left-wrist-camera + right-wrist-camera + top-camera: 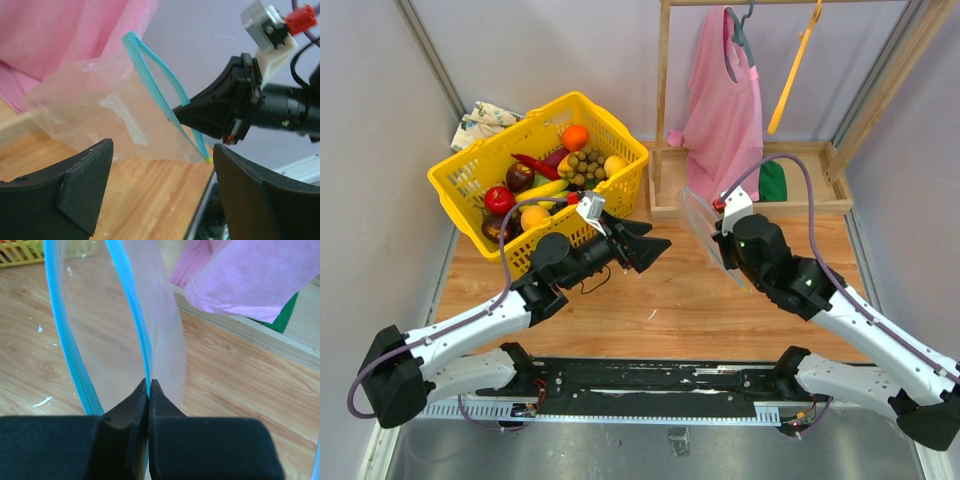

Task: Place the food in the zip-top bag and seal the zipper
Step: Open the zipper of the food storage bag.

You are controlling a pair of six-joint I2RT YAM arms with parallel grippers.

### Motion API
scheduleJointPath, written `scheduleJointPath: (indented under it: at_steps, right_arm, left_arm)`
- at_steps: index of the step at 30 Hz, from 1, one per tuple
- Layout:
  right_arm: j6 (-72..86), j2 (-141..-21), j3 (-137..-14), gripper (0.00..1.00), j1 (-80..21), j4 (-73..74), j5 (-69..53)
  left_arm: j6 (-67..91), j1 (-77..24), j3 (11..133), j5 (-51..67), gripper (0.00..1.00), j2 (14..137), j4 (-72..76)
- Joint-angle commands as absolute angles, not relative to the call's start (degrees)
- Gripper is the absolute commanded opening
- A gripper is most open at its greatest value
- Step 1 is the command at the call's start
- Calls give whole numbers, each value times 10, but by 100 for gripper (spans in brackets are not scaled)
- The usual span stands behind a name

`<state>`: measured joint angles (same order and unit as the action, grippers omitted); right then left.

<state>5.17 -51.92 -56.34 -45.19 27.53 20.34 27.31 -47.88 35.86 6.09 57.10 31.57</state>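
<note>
two grippers meet in the top view: left gripper (655,248) spread and empty, right gripper (721,241) holding the zip-top bag (700,220) right of centre, food (550,172) in the far-left yellow basket (620,190). left wrist: zipper (160,85) gapes. right wrist: jaws pinch it.

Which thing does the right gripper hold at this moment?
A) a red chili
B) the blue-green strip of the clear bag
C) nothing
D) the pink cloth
B: in the right wrist view the right gripper is shut on the zipper of the zip-top bag.
</note>
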Motion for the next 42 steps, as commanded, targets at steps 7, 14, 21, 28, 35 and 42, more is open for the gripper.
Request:
scheduleJointPath:
  at_steps: [7,14,21,28,35,42]
  right_arm:
    - [145,-566,-570,1,-578,239,434]
    - [151,-602,-578,1,-613,220,448]
    - [148,-605,-572,1,-619,208,428]
    - [129,-582,-565,3,-618,210,442]
    - [105,-562,-553,4,-618,192,414]
    - [107,-593,-544,1,-618,174,368]
  left_arm:
    - [505,-528,382,-55,86,642,338]
    - [535,-568,401,-160,80,672,304]
    - [528,-580,430,-189,73,707,247]
    - [516,-580,413,-225,60,697,200]
    - [512,-579,386,-240,33,673,194]
    - [519,-580,403,-197,38,703,207]
